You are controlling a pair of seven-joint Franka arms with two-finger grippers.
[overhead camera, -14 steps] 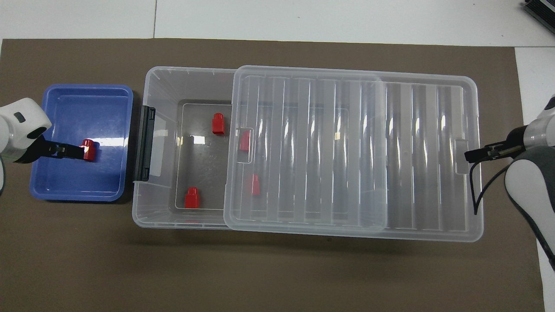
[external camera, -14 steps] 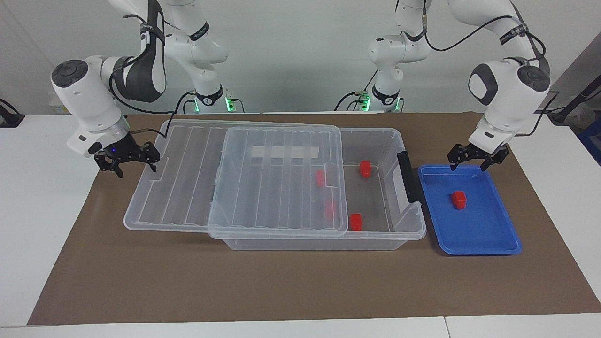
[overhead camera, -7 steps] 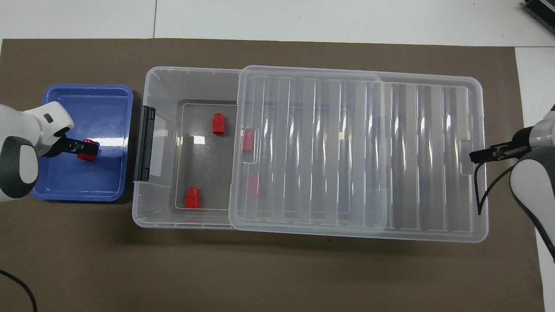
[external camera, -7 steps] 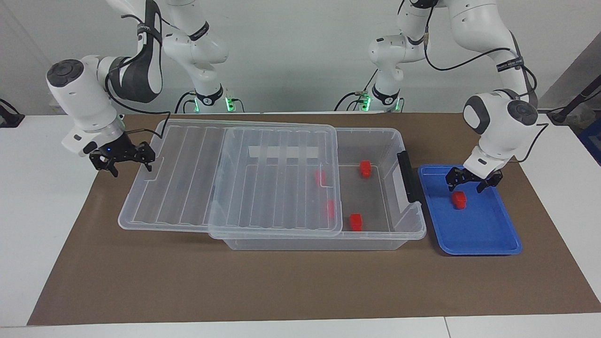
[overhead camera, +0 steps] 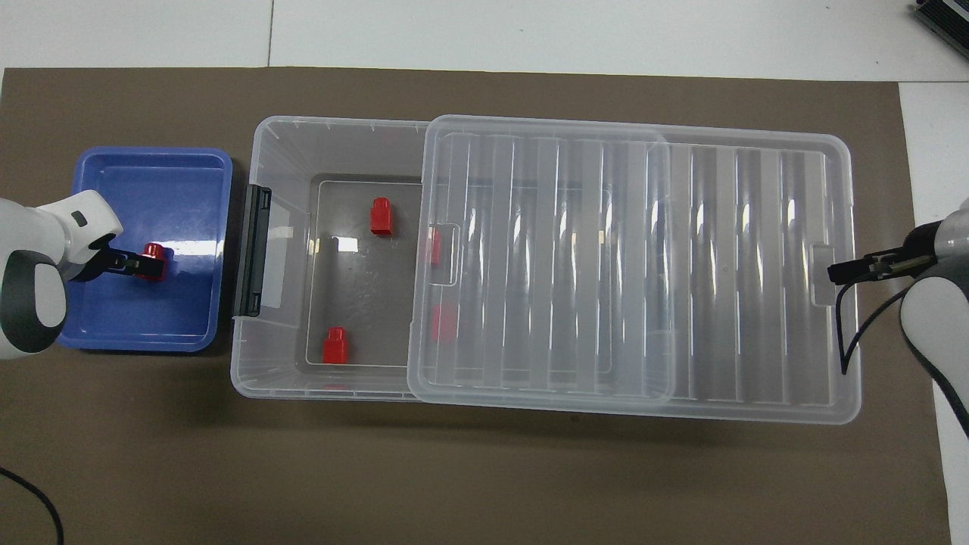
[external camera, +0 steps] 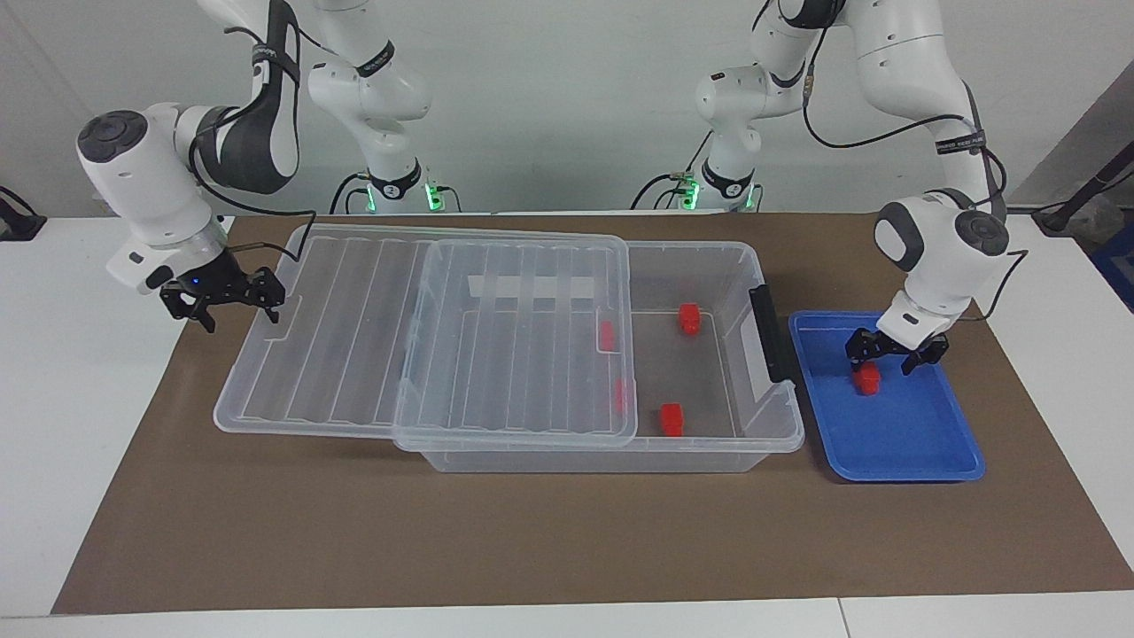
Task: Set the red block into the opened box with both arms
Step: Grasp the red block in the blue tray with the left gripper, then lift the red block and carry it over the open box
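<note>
Now the left arm (external camera: 939, 239) has dropped from above the rim of the blue tray (overhead camera: 151, 163) into it. Its jaws sit low over the red block (overhead camera: 154, 261), which lies on the tray floor, untouched by the box (overhead camera: 261, 136) just beside it. The jaws are open and a little narrower than a second ago. They straddle the block or press at its side, and we cannot see a firm grip yet, so we judge the pick is only starting.

Next along the desk (overhead camera: 484, 477), the box already holds four look-alike blocks. Two lie in the uncovered part (overhead camera: 380, 216) (overhead camera: 334, 345), and two sit under the edge of the lid (overhead camera: 643, 265).

That lid has slid further toward the right arm's end of the desk, so the opening is wider than before. That gives the left arm more room to drop the fifth block in.

The right arm (external camera: 142, 177) has drawn back with the lid. Its jaws meet the lid's end by the small tab, and they are not closed on the rim but merely hooked against it.
</note>
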